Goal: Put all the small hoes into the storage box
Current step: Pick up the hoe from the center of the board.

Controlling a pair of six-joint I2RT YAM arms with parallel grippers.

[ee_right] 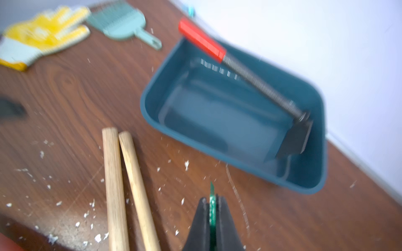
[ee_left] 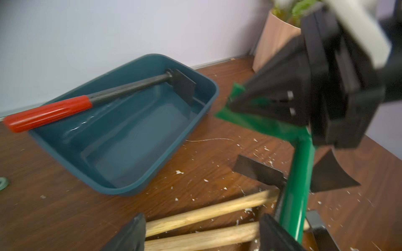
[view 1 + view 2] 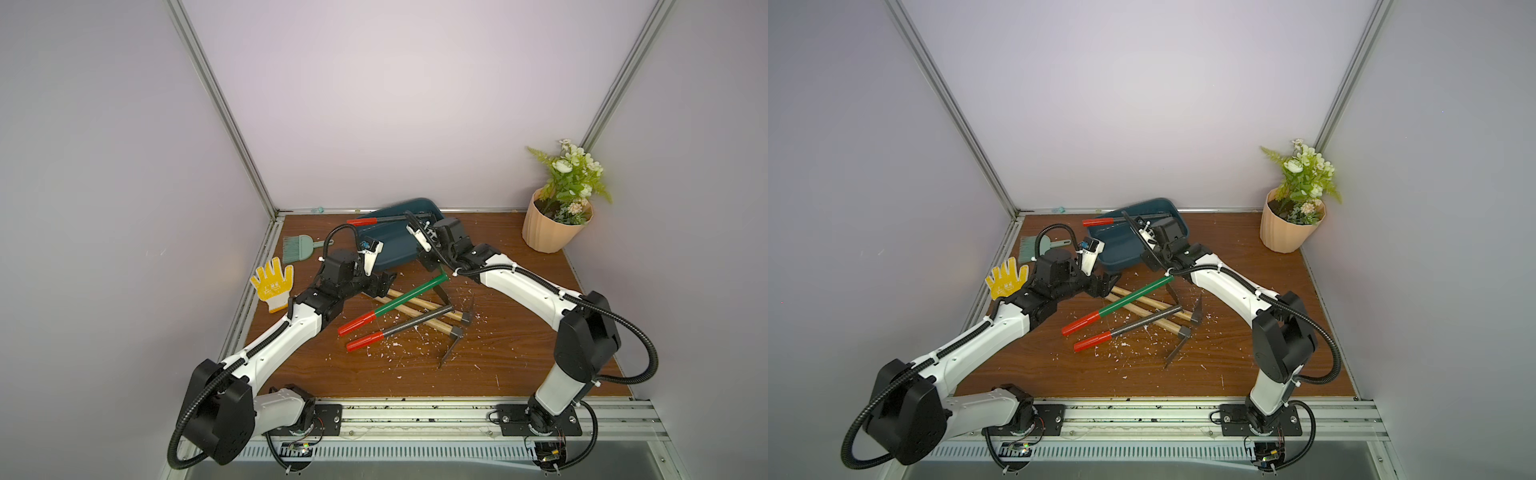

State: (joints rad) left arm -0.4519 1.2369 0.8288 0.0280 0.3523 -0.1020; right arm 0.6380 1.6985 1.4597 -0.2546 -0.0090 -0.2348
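Right tool (image 1: 212, 201) pinches the green hoe (image 3: 409, 293) by its blade; left tool (image 3: 385, 281) gapes over wooden handles (image 2: 206, 213).

Bright, even light; blurred wrist views

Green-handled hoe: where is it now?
In both top views the green-handled hoe crosses the wooden handles mid-table, nearer the camera than the storage box; the right hand grips its head.

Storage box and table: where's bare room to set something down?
Storage box: floor bare on the near side of the hoe lying along its far wall. Table: open between box and flower pot, and along the front edge. Crowded: the centre pile of hoes.
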